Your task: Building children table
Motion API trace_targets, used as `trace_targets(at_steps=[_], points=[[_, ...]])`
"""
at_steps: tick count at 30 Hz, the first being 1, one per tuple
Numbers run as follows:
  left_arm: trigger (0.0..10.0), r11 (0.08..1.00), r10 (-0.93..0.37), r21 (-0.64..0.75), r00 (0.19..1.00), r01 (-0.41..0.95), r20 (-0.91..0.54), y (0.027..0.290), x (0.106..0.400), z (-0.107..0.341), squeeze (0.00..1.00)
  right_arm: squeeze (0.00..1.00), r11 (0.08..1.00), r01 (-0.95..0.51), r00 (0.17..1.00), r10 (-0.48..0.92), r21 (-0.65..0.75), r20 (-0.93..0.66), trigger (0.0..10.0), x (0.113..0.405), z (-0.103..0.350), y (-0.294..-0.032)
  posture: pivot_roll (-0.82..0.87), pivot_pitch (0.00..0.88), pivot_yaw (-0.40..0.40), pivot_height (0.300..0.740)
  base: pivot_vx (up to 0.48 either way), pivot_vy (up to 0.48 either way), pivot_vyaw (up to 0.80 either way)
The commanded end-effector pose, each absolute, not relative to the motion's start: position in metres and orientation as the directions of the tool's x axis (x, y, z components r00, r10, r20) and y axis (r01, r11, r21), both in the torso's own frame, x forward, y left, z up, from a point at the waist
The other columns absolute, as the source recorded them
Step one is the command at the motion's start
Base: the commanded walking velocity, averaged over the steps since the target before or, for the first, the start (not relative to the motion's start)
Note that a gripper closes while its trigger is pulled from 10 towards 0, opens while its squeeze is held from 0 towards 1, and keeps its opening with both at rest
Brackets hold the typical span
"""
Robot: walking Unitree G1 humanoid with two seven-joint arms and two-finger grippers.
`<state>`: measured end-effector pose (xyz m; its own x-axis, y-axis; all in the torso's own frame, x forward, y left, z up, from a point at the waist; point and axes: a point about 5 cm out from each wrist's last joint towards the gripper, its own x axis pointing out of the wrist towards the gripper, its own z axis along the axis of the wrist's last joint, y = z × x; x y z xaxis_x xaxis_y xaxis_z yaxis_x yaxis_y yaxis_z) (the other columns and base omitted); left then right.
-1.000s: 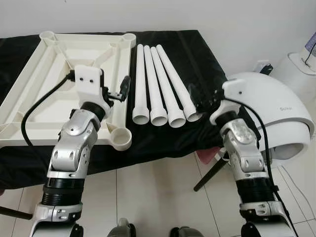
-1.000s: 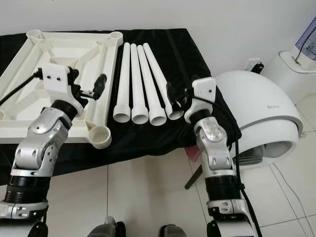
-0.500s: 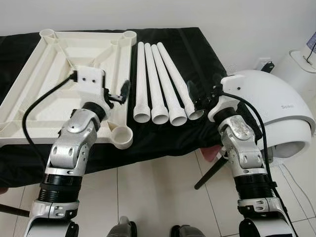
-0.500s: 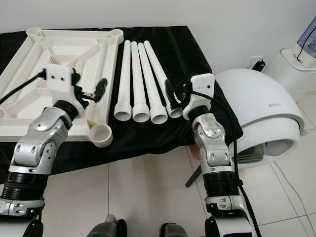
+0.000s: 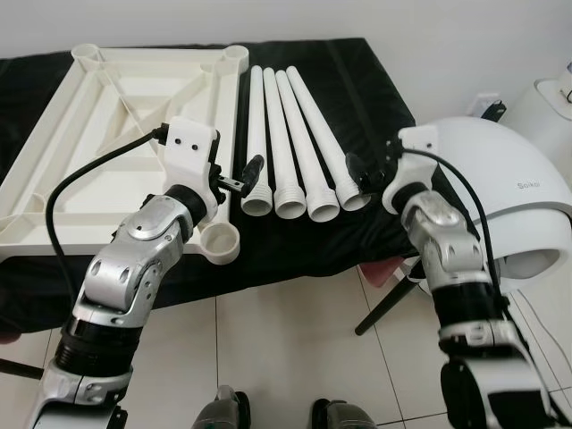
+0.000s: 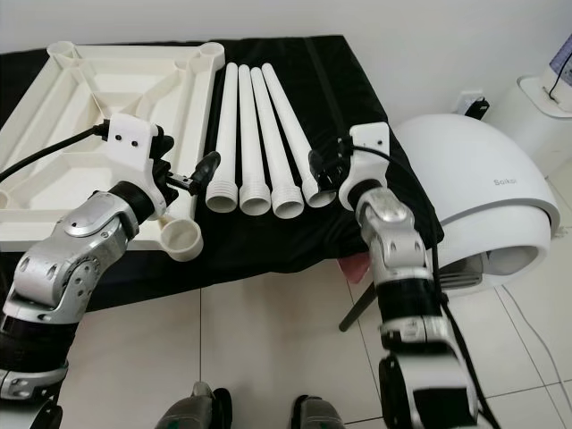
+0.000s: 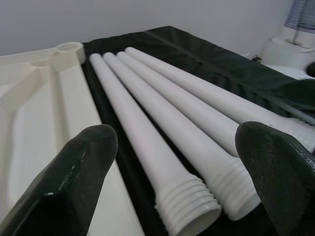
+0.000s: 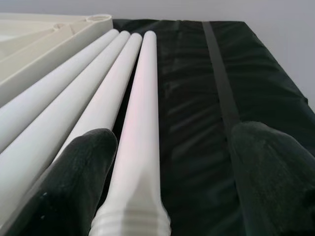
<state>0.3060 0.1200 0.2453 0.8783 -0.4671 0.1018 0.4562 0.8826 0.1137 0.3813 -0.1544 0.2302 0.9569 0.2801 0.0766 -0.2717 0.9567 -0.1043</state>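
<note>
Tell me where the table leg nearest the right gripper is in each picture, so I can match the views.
Left eye view: rightmost table leg of four, threaded end beside the right gripper.
Right eye view: again the rightmost leg, ending at that gripper.
Left wrist view: the farthest leg from the tabletop.
Right wrist view: the leg running out from between the fingers.
Shared landmark: the upturned white tabletop with its corner sockets.

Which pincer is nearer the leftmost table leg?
Left. The left pincer hovers open right at the threaded end of the leftmost table leg; the right pincer is open by the rightmost leg, three legs away.
</note>
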Motion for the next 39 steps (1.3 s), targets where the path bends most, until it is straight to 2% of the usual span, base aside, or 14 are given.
trace_targets(at_steps=[1,4,12,23,28,30,34,35,36,38,39], points=[[10.0,0.694,-0.718,0.138,0.694,0.707,0.052,0.104,0.291,0.244,0.0,0.0,0.948,-0.301,0.953,0.304,-0.1,0.012,10.0,0.385,0.224,-0.154,0.0,0.224,0.003,0.74,0.0,0.0,0.0],[10.0,0.665,-0.745,0.132,0.666,0.735,0.04,0.1,0.282,0.246,0.0,0.0,0.939,-0.337,0.941,0.334,-0.071,-0.046,10.0,0.395,0.228,-0.153,0.01,0.225,-0.006,0.74,0.0,0.0,0.0],[10.0,0.624,-0.779,0.147,0.626,0.768,0.037,0.094,0.269,0.25,0.0,0.0,0.925,-0.368,0.926,0.355,-0.098,-0.128,10.0,0.408,0.229,-0.153,0.03,0.224,-0.036,0.74,0.0,0.0,0.0],[10.0,0.62,-0.781,0.133,0.624,0.773,0.022,0.091,0.262,0.249,0.0,0.0,0.903,-0.425,0.88,0.395,-0.068,-0.264,10.0,0.412,0.215,-0.146,0.03,0.219,-0.058,0.74,0.0,0.0,0.0],[10.0,0.624,-0.779,0.128,0.627,0.771,0.018,0.09,0.261,0.249,0.0,0.0,0.904,-0.426,0.869,0.396,-0.041,-0.297,10.0,0.412,0.207,-0.144,0.03,0.219,-0.058,0.74,0.0,0.0,0.0],[10.0,0.628,-0.775,0.129,0.632,0.768,0.014,0.091,0.261,0.249,0.0,0.0,0.922,-0.387,0.863,0.371,0.022,-0.343,10.0,0.411,0.197,-0.145,0.04,0.22,-0.058,0.74,0.0,0.0,0.0],[10.0,0.631,-0.772,0.129,0.635,0.765,0.012,0.091,0.262,0.249,0.0,0.0,0.936,-0.348,0.864,0.345,0.058,-0.367,10.0,0.411,0.192,-0.148,0.04,0.22,-0.058,0.74,0.0,0.0,0.0],[10.0,0.633,-0.77,0.131,0.638,0.763,0.011,0.092,0.262,0.249,0.0,0.0,0.94,-0.33,0.86,0.338,0.089,-0.383,9.5,0.41,0.189,-0.148,0.04,0.22,-0.057,0.74,0.0,0.0,0.0],[10.0,0.635,-0.769,0.132,0.639,0.761,0.011,0.092,0.263,0.249,0.0,0.0,0.942,-0.316,0.857,0.334,0.11,-0.394,8.4,0.409,0.187,-0.149,0.04,0.219,-0.056,0.74,0.0,0.0,0.0],[10.0,0.636,-0.768,0.13,0.64,0.761,0.012,0.092,0.263,0.249,0.0,0.0,0.945,-0.309,0.861,0.325,0.105,-0.392,8.4,0.409,0.186,-0.15,0.04,0.219,-0.056,0.74,0.0,0.0,0.0],[10.0,0.637,-0.767,0.131,0.642,0.759,0.012,0.093,0.263,0.25,0.0,0.0,0.948,-0.3,0.861,0.317,0.105,-0.398,5.5,0.409,0.184,-0.15,0.03,0.219,-0.054,0.74,0.0,0.0,0.0]])
